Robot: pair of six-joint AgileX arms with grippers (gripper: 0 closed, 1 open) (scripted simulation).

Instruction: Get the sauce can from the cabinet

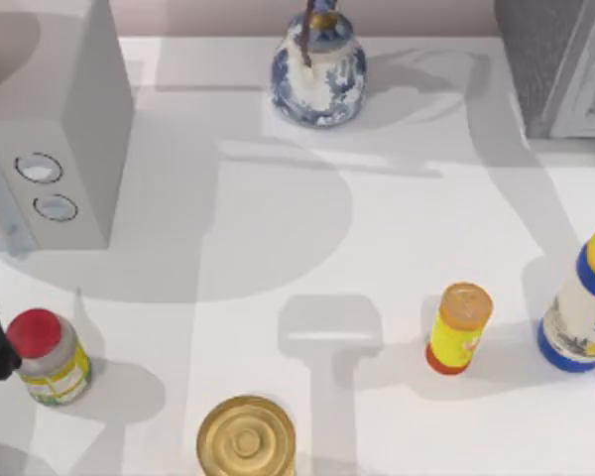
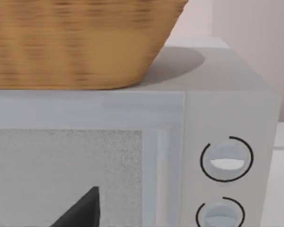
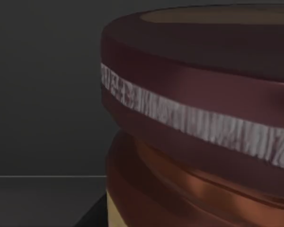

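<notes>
Sauce can (image 3: 199, 118) close before right wrist camera inside dark cabinet (image 1: 555, 59) at table's far right; reach-and-grasp step underway, judged; finger state impossible to tell; next, secure grip, careful withdrawal

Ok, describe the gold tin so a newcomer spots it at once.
Start at the pale grey box with two dials on the table's left, then drop to the red-capped jar below it. The gold tin stands right of that jar, at the top view's bottom edge. Unlike the jar and the orange-capped yellow bottle, it is squat and all gold, ring-lidded.
</notes>
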